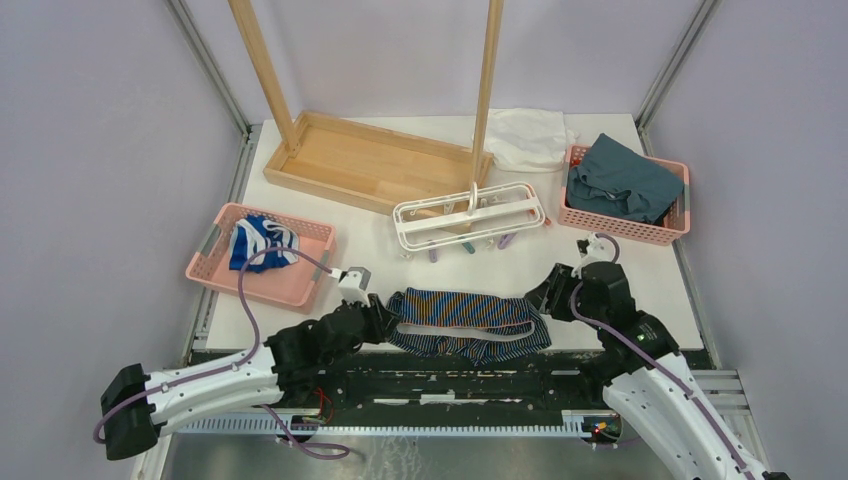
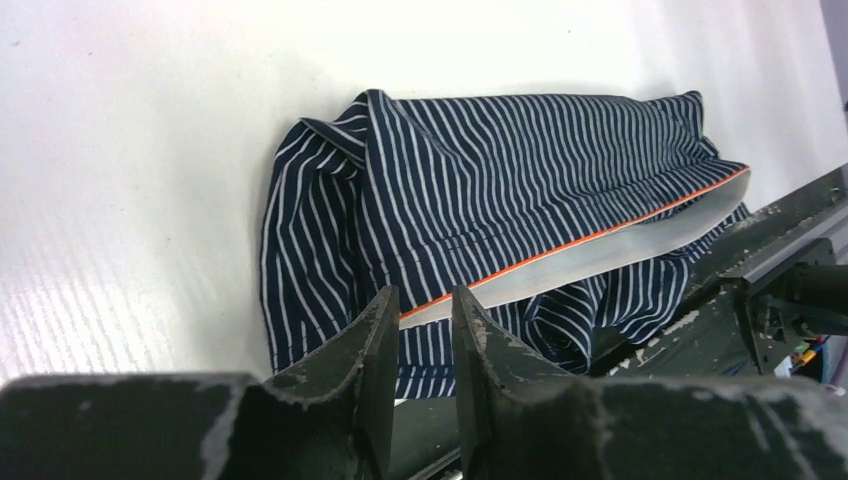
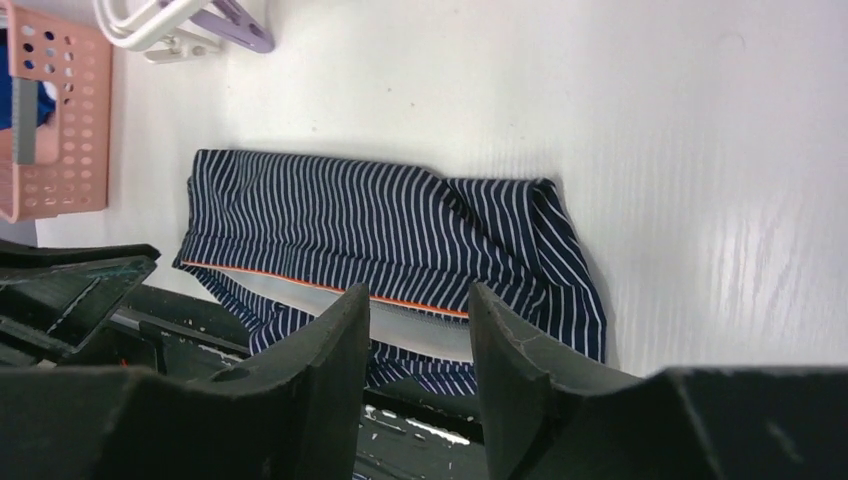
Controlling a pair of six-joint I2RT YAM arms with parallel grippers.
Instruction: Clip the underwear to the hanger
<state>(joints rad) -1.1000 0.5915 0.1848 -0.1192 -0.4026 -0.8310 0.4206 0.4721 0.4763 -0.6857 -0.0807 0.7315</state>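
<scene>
The underwear [image 1: 465, 322], dark navy with light pinstripes and an orange-trimmed grey waistband, lies spread at the table's near edge, its lower part drooping over the black rail. It also shows in the left wrist view [image 2: 520, 170] and the right wrist view [image 3: 370, 215]. My left gripper [image 1: 385, 322] [image 2: 422, 292] is open, narrowly, at the garment's left end, holding nothing. My right gripper [image 1: 537, 298] [image 3: 418, 288] is open at its right end, waistband just beyond the tips. The white hanger [image 1: 470, 215] hangs from the wooden rack behind the underwear, and its corner shows in the right wrist view [image 3: 170, 20].
A pink basket [image 1: 300, 290] at the left holds a blue-and-white garment [image 1: 258, 240]. Another pink basket [image 1: 625, 230] at the right holds a teal cloth [image 1: 620, 180]. The wooden rack's base [image 1: 370, 160] and a white cloth [image 1: 525, 135] sit at the back.
</scene>
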